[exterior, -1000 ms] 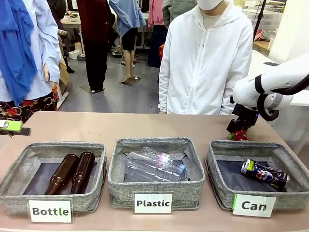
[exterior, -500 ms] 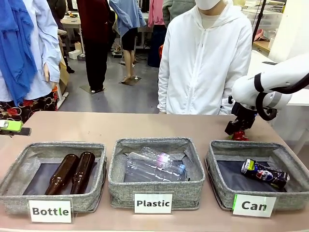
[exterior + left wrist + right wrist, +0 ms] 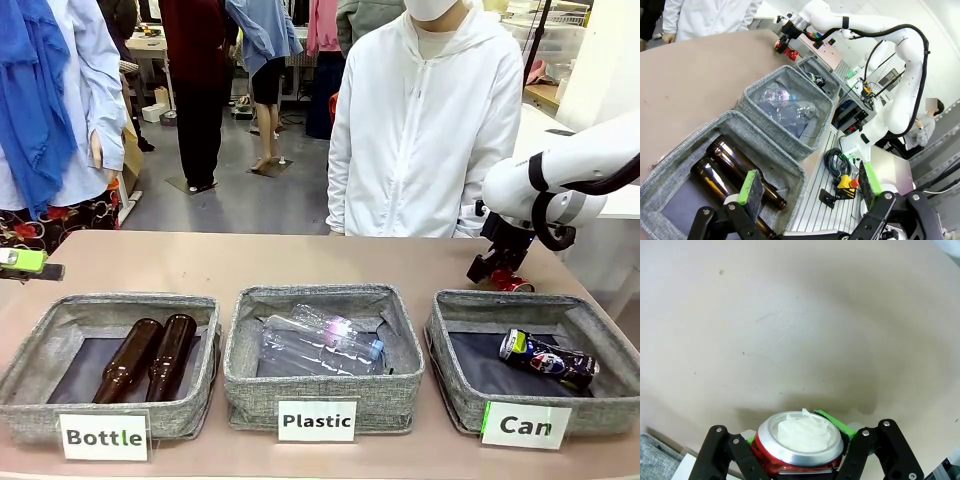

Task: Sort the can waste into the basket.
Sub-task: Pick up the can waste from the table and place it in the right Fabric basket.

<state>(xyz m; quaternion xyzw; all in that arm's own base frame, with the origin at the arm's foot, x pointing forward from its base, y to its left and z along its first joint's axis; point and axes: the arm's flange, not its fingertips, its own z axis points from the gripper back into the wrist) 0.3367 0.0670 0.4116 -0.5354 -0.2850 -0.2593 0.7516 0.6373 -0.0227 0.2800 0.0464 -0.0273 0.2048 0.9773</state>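
Note:
A shiny red crushed can (image 3: 800, 442) with a silver end sits between the green pads of my right gripper (image 3: 801, 452), which is shut on it. In the front view this red can (image 3: 512, 284) is low over the table, just behind the far rim of the grey "Can" basket (image 3: 470, 300), under my right gripper (image 3: 498, 273). A dark blue crushed can (image 3: 548, 358) lies on the basket's dark floor. My left gripper (image 3: 810, 186) hangs open above the left end of the table, with nothing between its fingers; its green pad (image 3: 20, 260) shows at the picture's left edge.
The "Bottle" basket (image 3: 110, 303) holds two brown glass bottles, and the "Plastic" basket (image 3: 315, 295) holds clear plastic bottles. A person in a white hooded jacket (image 3: 425, 130) stands at the far edge. Bare table lies behind the baskets.
My right gripper's jaws have closed on the red can, and the gripper has dipped slightly. The left arm has stayed put.

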